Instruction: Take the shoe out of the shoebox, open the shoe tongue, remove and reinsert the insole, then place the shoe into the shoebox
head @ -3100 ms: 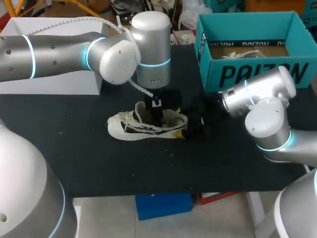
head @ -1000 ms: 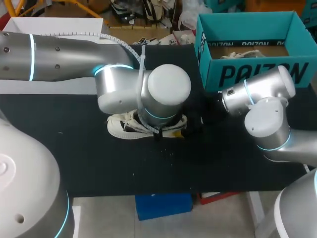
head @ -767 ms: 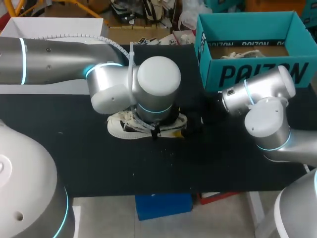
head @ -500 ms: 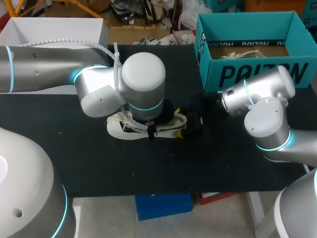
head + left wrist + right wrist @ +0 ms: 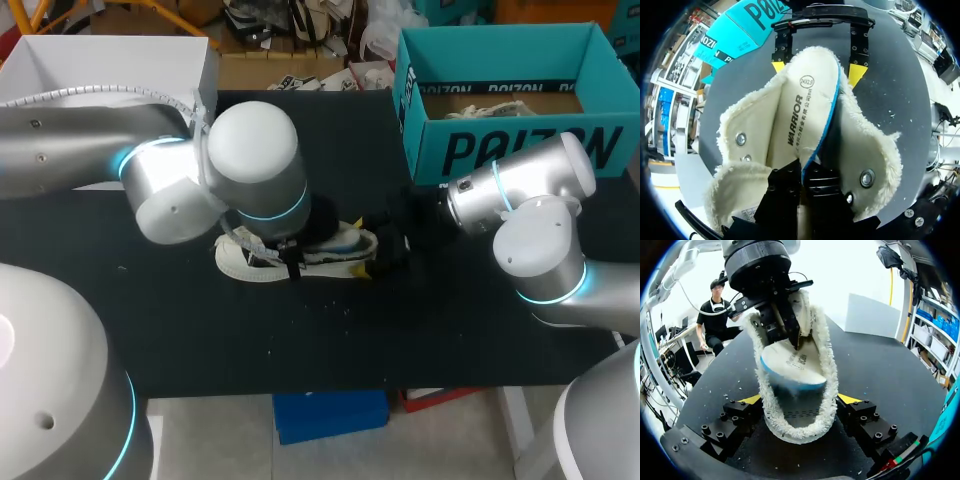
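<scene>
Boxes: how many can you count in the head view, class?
2. The teal shoebox stands open at the table's far right corner; the white box stands at the far left, partly hidden behind my left arm.

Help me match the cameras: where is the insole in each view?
Head view: insole peeks from the shoe beside the left arm.
Left wrist view: insole in the left gripper, standing up out of the shoe.
Right wrist view: insole tilted above the heel, ahead of the right gripper.
Shared landmark: the shoe's fleecy collar.

Cream shoe [image 5: 243,263], blue-edged insole [image 5: 801,102], teal shoebox [image 5: 520,150]
</scene>
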{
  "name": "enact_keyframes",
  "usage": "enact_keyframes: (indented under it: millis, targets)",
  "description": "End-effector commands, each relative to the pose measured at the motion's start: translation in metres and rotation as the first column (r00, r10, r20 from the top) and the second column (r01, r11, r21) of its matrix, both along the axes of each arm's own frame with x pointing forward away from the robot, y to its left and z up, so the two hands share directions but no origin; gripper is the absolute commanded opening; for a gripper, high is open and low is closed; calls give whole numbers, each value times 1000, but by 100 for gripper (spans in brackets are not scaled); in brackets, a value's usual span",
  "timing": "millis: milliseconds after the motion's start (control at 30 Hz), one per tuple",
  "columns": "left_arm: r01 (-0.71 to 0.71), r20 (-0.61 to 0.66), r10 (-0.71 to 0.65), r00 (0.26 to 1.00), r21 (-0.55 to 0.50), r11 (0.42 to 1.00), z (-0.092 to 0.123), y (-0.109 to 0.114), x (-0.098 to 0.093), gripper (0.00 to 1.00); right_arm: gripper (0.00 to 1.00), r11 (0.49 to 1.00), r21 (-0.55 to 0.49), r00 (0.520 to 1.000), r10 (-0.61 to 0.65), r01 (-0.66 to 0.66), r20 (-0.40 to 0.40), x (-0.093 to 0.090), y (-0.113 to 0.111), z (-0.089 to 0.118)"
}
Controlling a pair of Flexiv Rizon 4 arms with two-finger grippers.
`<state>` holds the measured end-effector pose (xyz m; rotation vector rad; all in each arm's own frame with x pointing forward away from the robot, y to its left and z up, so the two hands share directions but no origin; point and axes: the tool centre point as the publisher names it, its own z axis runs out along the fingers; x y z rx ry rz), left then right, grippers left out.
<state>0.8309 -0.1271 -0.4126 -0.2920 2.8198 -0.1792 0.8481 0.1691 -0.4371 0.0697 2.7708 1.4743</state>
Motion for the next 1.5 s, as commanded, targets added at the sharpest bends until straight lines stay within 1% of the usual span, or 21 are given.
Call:
enact_keyframes:
  millis: [33,167,300,667,1000,1033,1067,1100,1167,1200,1233,1400,1500]
  targets:
    - [19,15,-18,1000,-42,999,9,20,-8,0,0,1000,-3,1000,-2,2,-1,2,-3,-3]
    - [43,13,-42,999,-77,996,11,16,-8,0,0,1000,-3,1000,-2,2,-1,2,-3,-3]
    - [70,11,-69,998,-99,993,11,5,-7,0,0,1000,-3,1000,-2,2,-1,2,-3,-3]
    - [142,13,-142,990,-108,984,8,-30,0,0,0,1000,-3,1000,-2,2,-1,2,-3,-3]
    - [170,2,-171,985,-113,979,1,-46,4,0,0,1000,-3,1000,-2,2,-1,2,-3,-3]
    - [181,1,-182,983,-115,977,1,-47,5,1,0,1000,-3,1000,-2,2,-1,2,-3,-3]
    - [193,4,-194,981,-117,974,1,-49,4,18,0,1000,-3,1000,-2,2,-1,2,-3,-3]
    - [202,9,-202,979,-116,972,1,-51,3,30,0,1000,-3,1000,-2,2,-1,2,-3,-3]
    - [223,20,-222,975,-116,968,1,-54,0,35,0,1000,-3,1000,-2,2,-1,2,-3,-3]
    - [231,26,-230,973,-119,966,2,-54,-1,42,0,1000,-3,1000,-2,2,-1,2,-3,-3]
    - [238,34,-235,971,-122,964,3,-55,-4,45,0,1000,-3,1000,-2,2,-1,2,-3,-3]
    - [243,80,-235,969,-109,964,7,-60,-16,48,0,1000,-3,1000,-2,2,-1,2,-3,-3]
    - [238,89,-230,969,-95,966,5,-66,-16,48,0,1000,-3,1000,-2,2,-1,2,-3,-3]
